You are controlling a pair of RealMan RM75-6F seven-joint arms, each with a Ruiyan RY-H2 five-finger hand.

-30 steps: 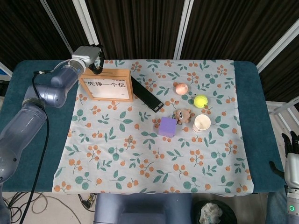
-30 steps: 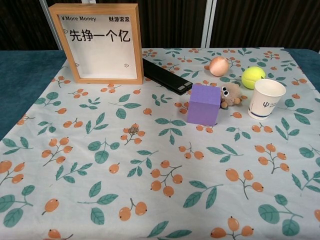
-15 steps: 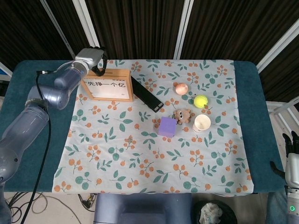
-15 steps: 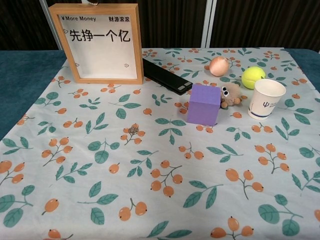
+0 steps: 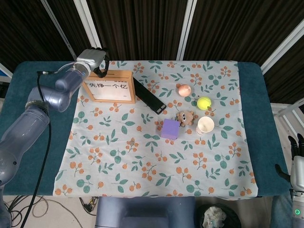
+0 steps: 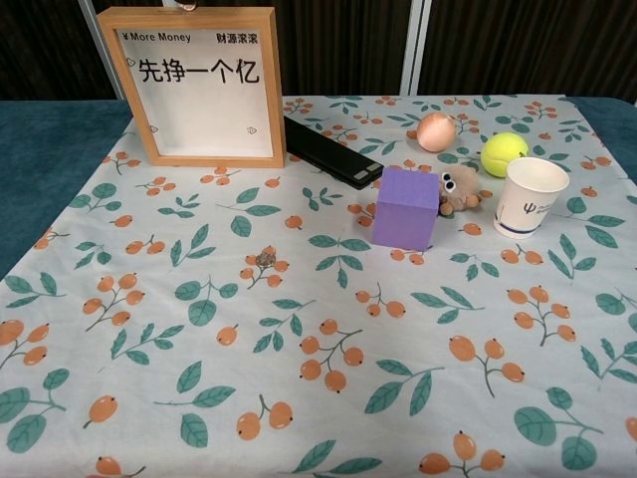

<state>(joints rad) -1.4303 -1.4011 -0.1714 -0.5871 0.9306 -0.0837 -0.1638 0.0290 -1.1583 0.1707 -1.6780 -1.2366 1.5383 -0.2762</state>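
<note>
Left hand [image 5: 95, 59] sits at the top edge of the upright picture frame [image 5: 109, 86] at the surface's far-left corner — grip cannot be confirmed — so close squarely and avoid tipping it.

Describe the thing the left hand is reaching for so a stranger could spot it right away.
Start at the flowered cloth and go to its far left corner, where the left hand is at the top edge of a wooden picture frame. It stands upright beside a flat black bar, and alone bears printed Chinese characters on white.
</note>
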